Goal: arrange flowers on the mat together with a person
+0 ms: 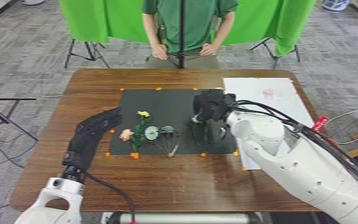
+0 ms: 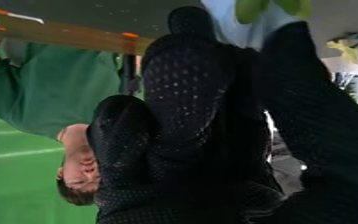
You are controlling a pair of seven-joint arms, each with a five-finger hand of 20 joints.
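In the head view my left hand (image 1: 103, 120) is open, its fingers straight over the left edge of the black mat (image 1: 175, 97). A yellow flower (image 1: 143, 114), a pink flower (image 1: 127, 134), a white flower (image 1: 151, 132) and a greyish flower (image 1: 167, 130) lie close together on the mat's left half. My right hand (image 1: 213, 106) is above the mat's right part. The right wrist view shows that hand (image 2: 189, 75) pinching a pale blue flower (image 2: 232, 24) with green leaves (image 2: 249, 10) between fingers and thumb. The yellow flower (image 2: 346, 50) appears farther off.
A white board (image 1: 264, 95) lies along the table's right side, partly under my right arm. The person sits at the far edge of the brown table (image 1: 171, 180), both hands (image 1: 160, 51) lowered by the body. Orange marks line the mat.
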